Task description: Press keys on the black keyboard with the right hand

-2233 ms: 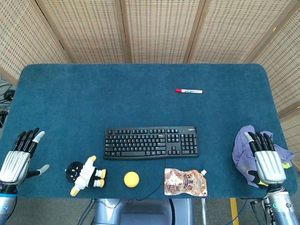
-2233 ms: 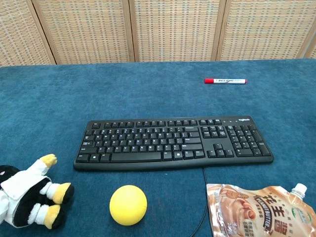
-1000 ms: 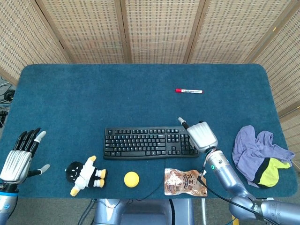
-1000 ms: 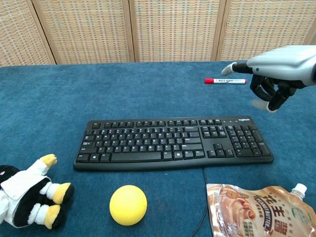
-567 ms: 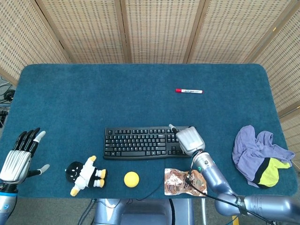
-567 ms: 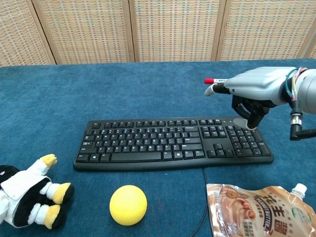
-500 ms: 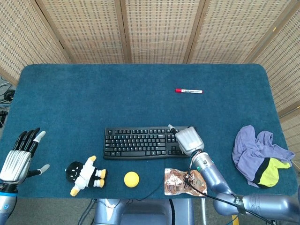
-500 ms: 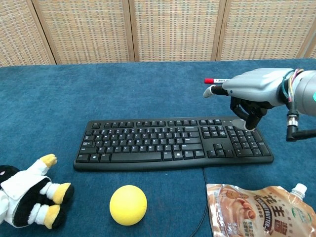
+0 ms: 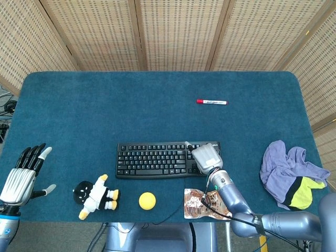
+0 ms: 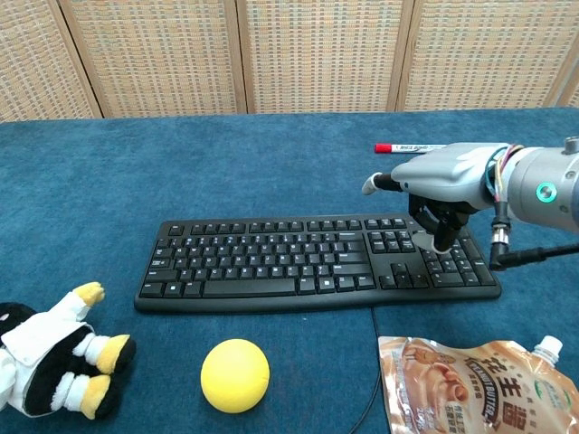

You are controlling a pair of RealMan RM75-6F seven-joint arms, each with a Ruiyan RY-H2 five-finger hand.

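The black keyboard (image 9: 157, 159) (image 10: 271, 262) lies at the front middle of the blue table. My right hand (image 9: 206, 156) (image 10: 439, 181) hovers over the keyboard's right end, above the number pad. One finger points out to the left while the others curl down toward the keys; whether a fingertip (image 10: 441, 242) touches a key I cannot tell. It holds nothing. My left hand (image 9: 18, 176) stays at the table's front left edge, fingers spread, holding nothing; the chest view does not show it.
A red marker (image 9: 211, 102) (image 10: 412, 147) lies behind the keyboard. A yellow ball (image 9: 147, 200) (image 10: 234, 375), a plush toy (image 9: 95, 196) (image 10: 50, 357) and a snack pouch (image 9: 207, 203) (image 10: 475, 384) sit in front. A purple cloth (image 9: 289, 170) lies at the right edge.
My right hand left the purple cloth at the right edge, swung left over the keyboard's number pad and sank closer to the keys. The left hand stayed put.
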